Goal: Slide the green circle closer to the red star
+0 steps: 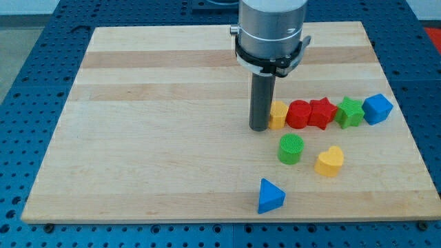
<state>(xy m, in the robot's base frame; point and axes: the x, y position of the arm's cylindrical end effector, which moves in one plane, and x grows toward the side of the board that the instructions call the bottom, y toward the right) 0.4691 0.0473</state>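
The green circle [291, 149] is a short green cylinder lying right of the board's middle, toward the view's bottom. The red star [321, 113] sits above and to the right of it, in a row of blocks, with a small gap between the two. My tip [259, 128] rests on the board at the left end of that row, touching or almost touching the yellow block [278, 114]. The tip is up and to the left of the green circle, a short way from it.
The row runs from the view's left to right: yellow block, red round block [298, 114], red star, green star [350, 111], blue block [377, 108]. A yellow heart [330, 162] lies right of the green circle. A blue triangle [270, 196] lies below it near the board's [138, 138] bottom edge.
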